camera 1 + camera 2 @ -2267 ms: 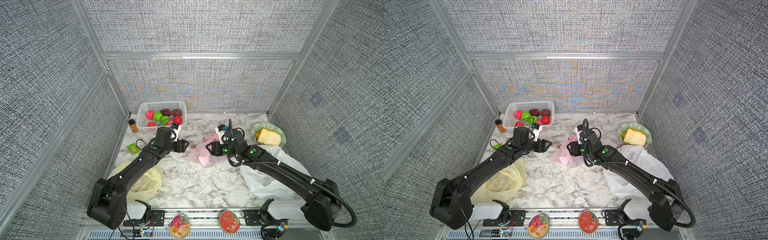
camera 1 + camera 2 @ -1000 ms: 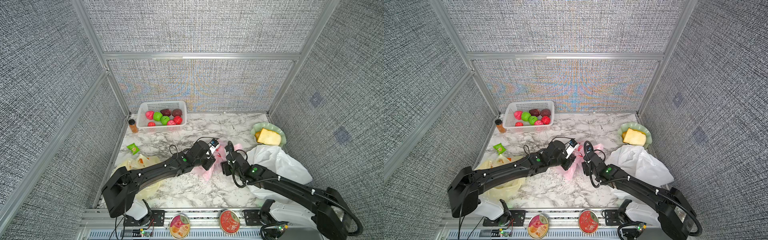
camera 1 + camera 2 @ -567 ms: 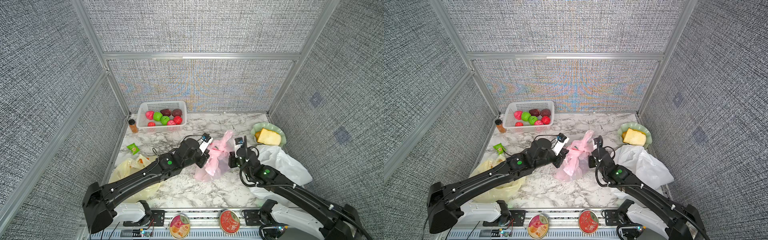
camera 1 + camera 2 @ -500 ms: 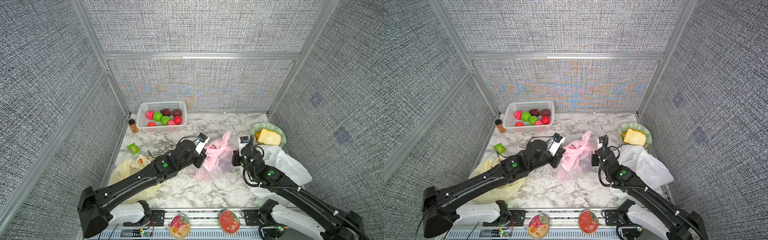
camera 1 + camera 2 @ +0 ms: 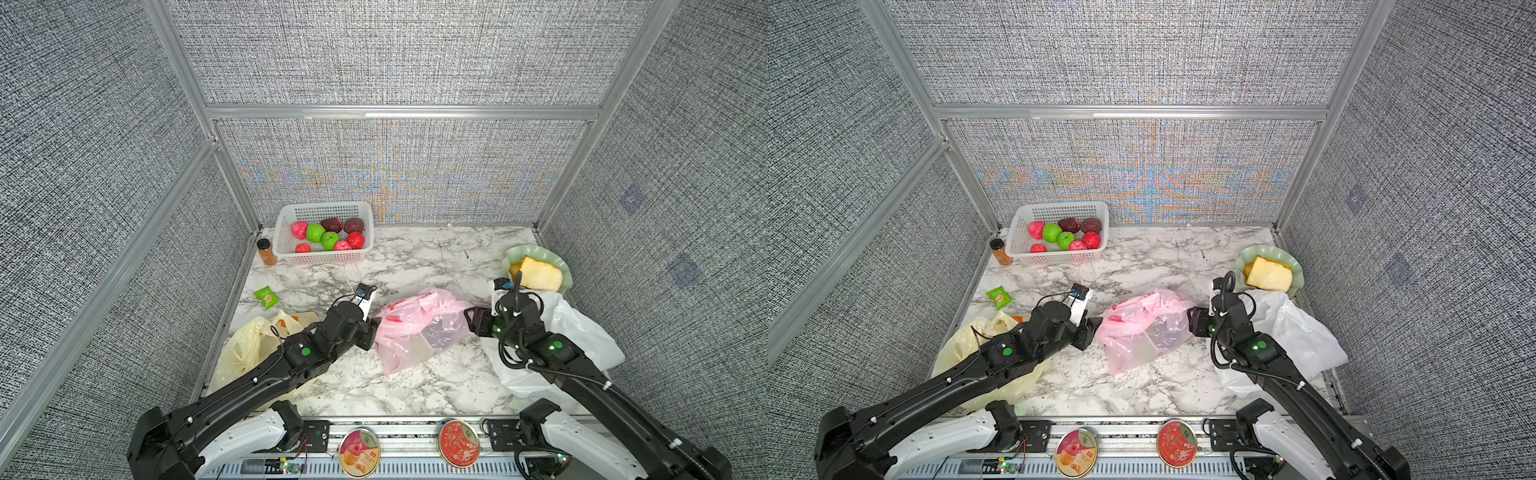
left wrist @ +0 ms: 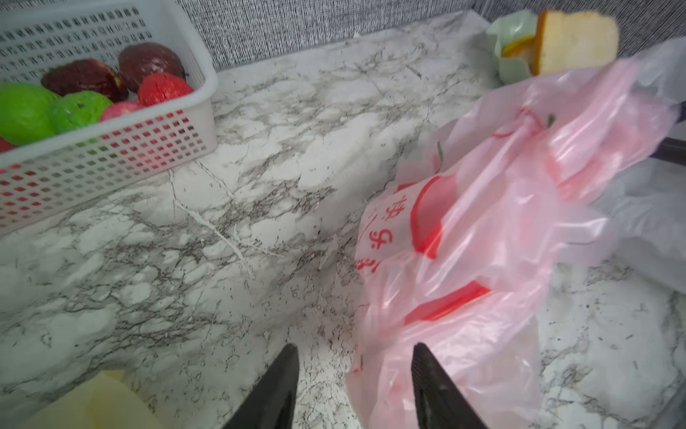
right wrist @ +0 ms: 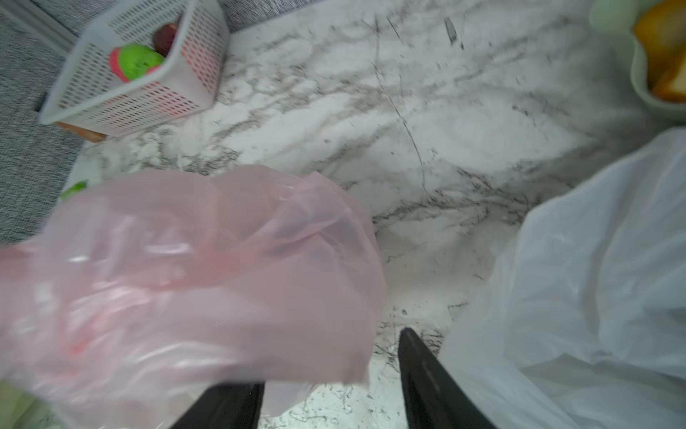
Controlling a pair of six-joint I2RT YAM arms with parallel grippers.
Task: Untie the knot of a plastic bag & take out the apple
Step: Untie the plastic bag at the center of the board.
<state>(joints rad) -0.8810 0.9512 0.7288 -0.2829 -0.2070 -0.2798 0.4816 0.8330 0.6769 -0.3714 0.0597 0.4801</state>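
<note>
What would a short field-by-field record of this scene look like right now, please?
Pink bag: crumpled on the table, between the two grippers
Apple: not visible in the pink bag
Left gripper: open, beside the bag's edge, holding nothing
Right gripper: open, bag edge lying over one finger
Basket: far corner on the left side, with red, green and dark fruit inside
Yellow bag: under the left arm
White bag: under the right arm
</note>
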